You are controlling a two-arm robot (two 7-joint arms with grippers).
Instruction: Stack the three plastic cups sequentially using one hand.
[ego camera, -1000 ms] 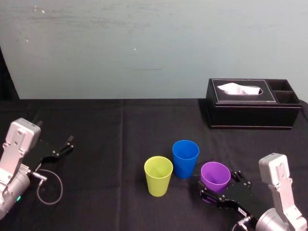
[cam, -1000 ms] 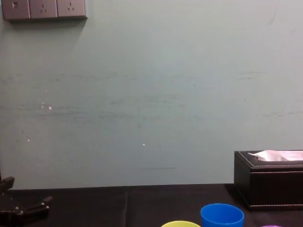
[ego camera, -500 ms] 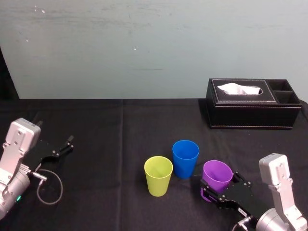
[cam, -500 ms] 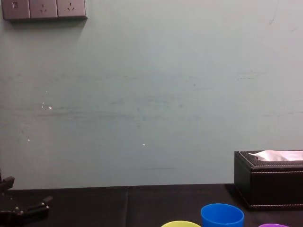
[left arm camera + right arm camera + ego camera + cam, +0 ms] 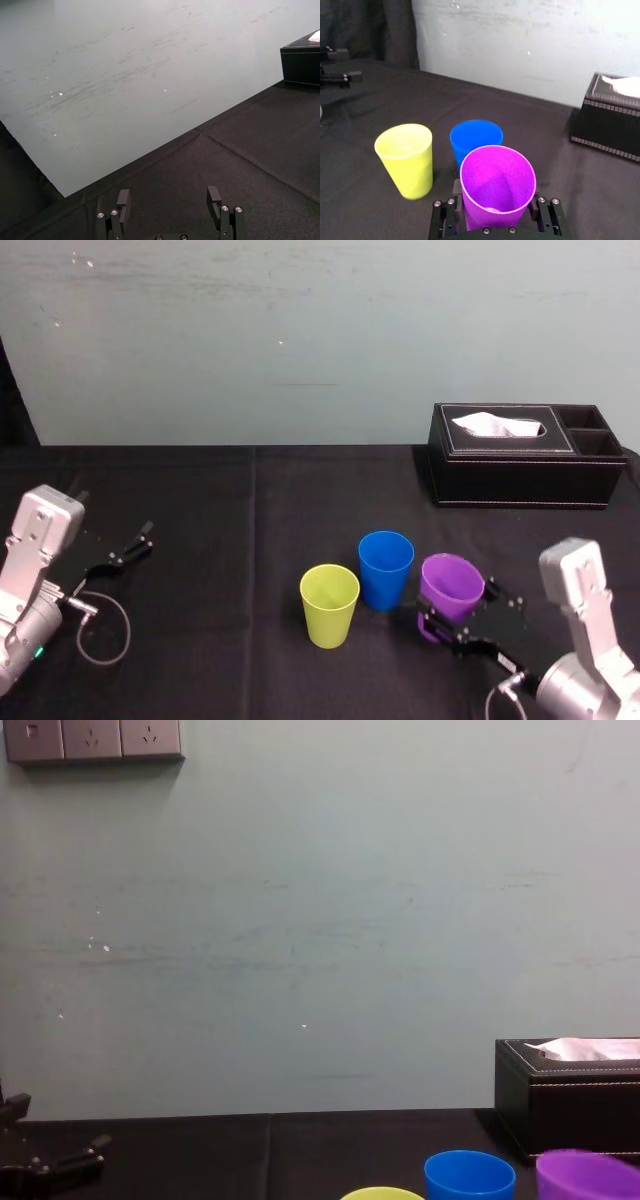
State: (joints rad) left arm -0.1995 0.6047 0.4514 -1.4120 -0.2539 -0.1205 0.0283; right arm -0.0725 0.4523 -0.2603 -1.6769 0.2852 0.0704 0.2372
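Right gripper has its fingers pinching the purple cup low on its sides, just right of the blue cup. The yellow-green cup stands on the counter beside them. Left gripper sits far left, fingers spread.

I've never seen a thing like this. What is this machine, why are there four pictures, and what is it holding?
It is a robot with two arms, each ending in a two-fingered gripper. One picture looks down from its head, one looks across the table from its chest, and two come from cameras on its wrists. On the black-covered table stand a blue cup and a yellow-green cup, with a black tissue box farther back. The right gripper is closed around the purple cup, low on its sides. The left gripper sits open and empty off to the left.
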